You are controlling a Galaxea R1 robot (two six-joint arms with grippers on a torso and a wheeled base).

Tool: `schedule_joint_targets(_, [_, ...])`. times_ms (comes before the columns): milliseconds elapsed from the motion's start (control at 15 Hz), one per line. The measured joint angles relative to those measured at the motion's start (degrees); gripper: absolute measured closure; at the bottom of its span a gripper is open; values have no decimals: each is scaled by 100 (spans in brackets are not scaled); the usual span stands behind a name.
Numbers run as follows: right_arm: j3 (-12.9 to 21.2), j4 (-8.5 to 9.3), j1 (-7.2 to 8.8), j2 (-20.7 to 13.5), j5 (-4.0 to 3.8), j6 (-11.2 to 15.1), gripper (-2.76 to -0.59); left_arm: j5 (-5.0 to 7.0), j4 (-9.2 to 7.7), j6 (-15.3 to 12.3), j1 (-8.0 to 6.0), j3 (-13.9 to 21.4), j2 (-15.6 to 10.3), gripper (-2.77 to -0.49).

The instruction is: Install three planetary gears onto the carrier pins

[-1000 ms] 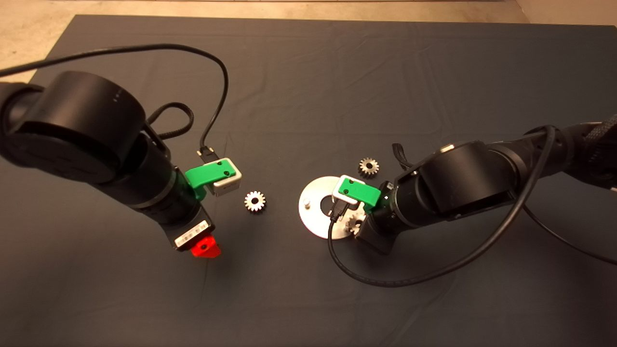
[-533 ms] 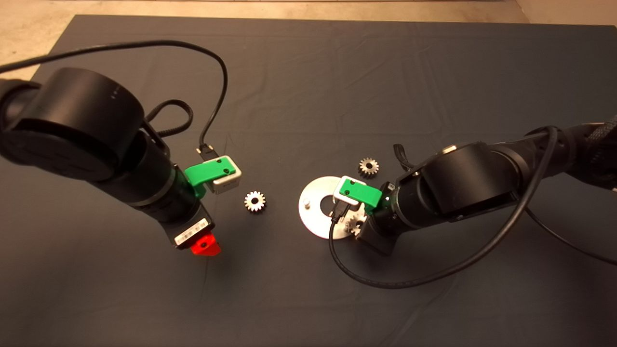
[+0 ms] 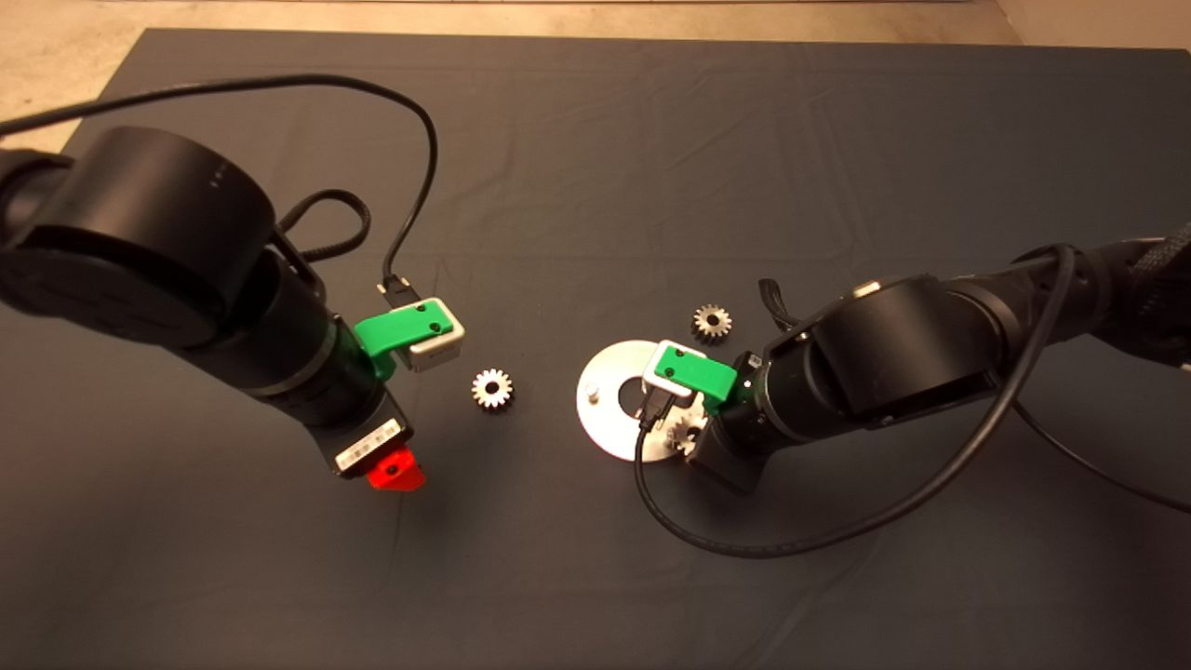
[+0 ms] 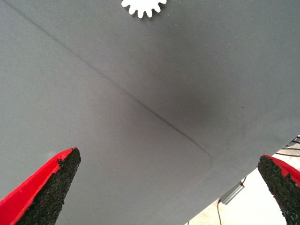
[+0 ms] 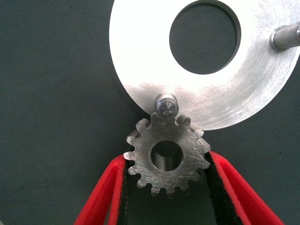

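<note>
The disc (image 5: 154, 61) is lying just beyond the right gripper (image 5: 168, 187), whose fingers (image 5: 105, 194) are clamping a gear (image 5: 168, 159), seemingly touching a pin (image 5: 166, 105). The left gripper (image 4: 171, 187) is hovering, fingers spread, another gear (image 4: 143, 6) well ahead.

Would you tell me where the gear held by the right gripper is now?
The held gear sits between the right gripper fingers at the disc edge, beside a pin.
</note>
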Motion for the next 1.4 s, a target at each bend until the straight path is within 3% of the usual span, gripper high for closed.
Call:
schedule_joint_targets(1200, [-301,1,4,177,-38,2,-102,0,-17,-27,0,37,-5,-277])
schedule_joint_targets(1400, [-386,-2,73,177,-18,2,-101,1,-17,-27,1,37,-15,-277])
